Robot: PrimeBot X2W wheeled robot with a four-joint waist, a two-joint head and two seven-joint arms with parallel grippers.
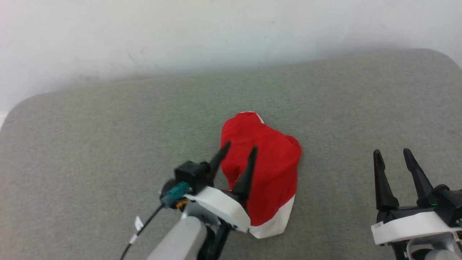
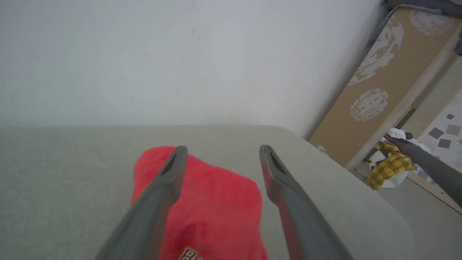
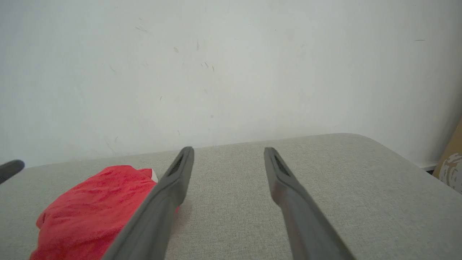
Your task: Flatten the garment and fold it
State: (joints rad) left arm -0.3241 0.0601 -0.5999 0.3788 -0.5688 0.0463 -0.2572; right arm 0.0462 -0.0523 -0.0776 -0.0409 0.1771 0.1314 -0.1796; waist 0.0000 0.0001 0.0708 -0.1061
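Observation:
The red shorts [image 1: 270,169] lie bunched in a heap on the grey cushion [image 1: 108,137], a white hem band showing at the near edge and a white tip at the far end. My left gripper [image 1: 241,150] hovers over the heap's left part, open, with nothing between its fingers. In the left wrist view the shorts [image 2: 213,209] lie under the spread fingers [image 2: 164,187], and a bit of the black-and-white print peeks out at the bottom edge. My right gripper [image 1: 392,154] stands open to the right of the heap, apart from it. The right wrist view has the shorts [image 3: 94,209] at its lower left.
A pale wall [image 1: 216,32] runs right behind the cushion. The left wrist view shows a patterned brown board [image 2: 382,83] leaning past the cushion's rounded corner, with yellow checked cloth [image 2: 389,168] on the floor beside it.

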